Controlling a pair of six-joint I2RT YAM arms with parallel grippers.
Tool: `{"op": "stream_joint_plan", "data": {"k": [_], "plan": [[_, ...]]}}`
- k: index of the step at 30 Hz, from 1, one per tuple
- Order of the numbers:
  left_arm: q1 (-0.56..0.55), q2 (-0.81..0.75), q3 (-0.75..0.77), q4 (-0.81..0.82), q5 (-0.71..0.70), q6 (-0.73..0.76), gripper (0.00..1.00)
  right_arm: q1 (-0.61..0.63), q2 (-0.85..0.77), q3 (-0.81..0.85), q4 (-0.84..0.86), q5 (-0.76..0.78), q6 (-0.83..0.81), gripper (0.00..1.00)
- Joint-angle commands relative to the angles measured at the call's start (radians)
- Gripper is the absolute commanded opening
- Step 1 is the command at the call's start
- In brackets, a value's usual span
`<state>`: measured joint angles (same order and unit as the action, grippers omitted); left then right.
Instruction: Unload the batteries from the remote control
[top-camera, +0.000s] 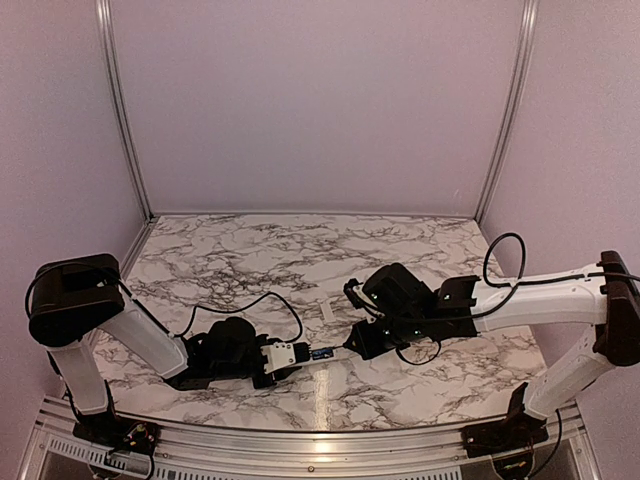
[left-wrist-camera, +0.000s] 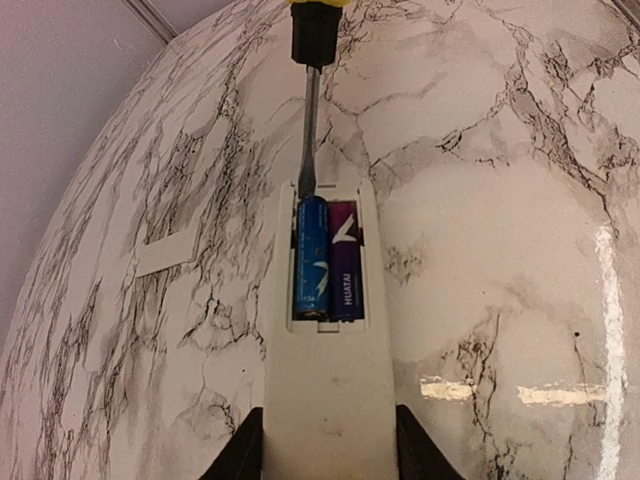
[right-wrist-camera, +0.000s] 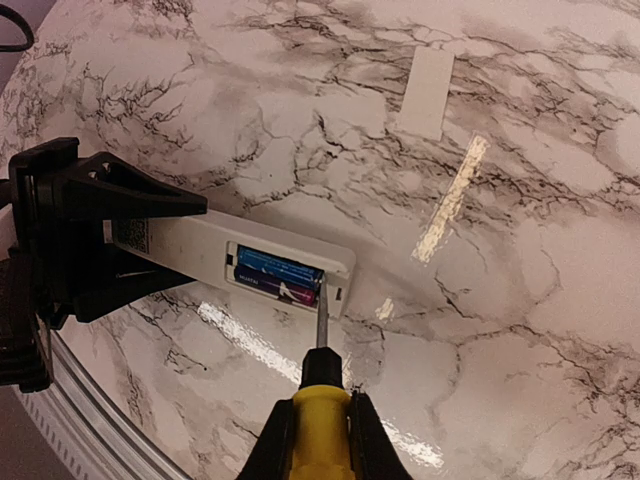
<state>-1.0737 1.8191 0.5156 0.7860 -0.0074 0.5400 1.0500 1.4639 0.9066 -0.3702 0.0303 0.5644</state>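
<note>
A marble-patterned table (top-camera: 300, 250) fills the scene, with the two arms reaching in from its near corners. The left arm (top-camera: 140, 335) lies low along the near left side. The right arm (top-camera: 540, 300) stretches in from the right, and the two meet near the middle of the near half.

The left gripper (left-wrist-camera: 328, 455) has its fingers (left-wrist-camera: 245, 452) closed against both long edges of the remote control (left-wrist-camera: 325, 390). It holds the remote's near-left end, where the dark square label (right-wrist-camera: 132, 235) sits. The remote lies flat on the marble, pointing right toward the other arm. Its back is up and its battery bay is uncovered.

The right gripper (right-wrist-camera: 318, 435) is clamped on the yellow handle of a screwdriver (right-wrist-camera: 320, 420). The black collar and thin metal shaft (left-wrist-camera: 310, 130) run out from the fingers toward the remote's free end. The flat tip rests at the end wall of the bay, right at the end of the blue battery (left-wrist-camera: 311, 258). It looks to be touching, but I cannot tell whether it has slipped under the cell.

The small flat white cover piece (top-camera: 326, 310) lies on the table on the far side of the remote, clear of both grippers.

Both batteries (right-wrist-camera: 278, 278) sit side by side in the bay. The purple battery (left-wrist-camera: 345, 260) lies against the blue one, and both run lengthwise along the remote.
</note>
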Motion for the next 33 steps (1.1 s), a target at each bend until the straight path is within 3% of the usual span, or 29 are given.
{"op": "stream_joint_plan", "data": {"k": [1,33], "plan": [[-0.006,0.023,0.026,-0.014,0.015,0.009,0.00,0.018,-0.025,0.036,0.069,-0.057,-0.005,0.00],[-0.006,0.027,0.029,-0.018,0.015,0.009,0.00,0.028,-0.040,0.047,0.078,-0.080,-0.002,0.00]]}}
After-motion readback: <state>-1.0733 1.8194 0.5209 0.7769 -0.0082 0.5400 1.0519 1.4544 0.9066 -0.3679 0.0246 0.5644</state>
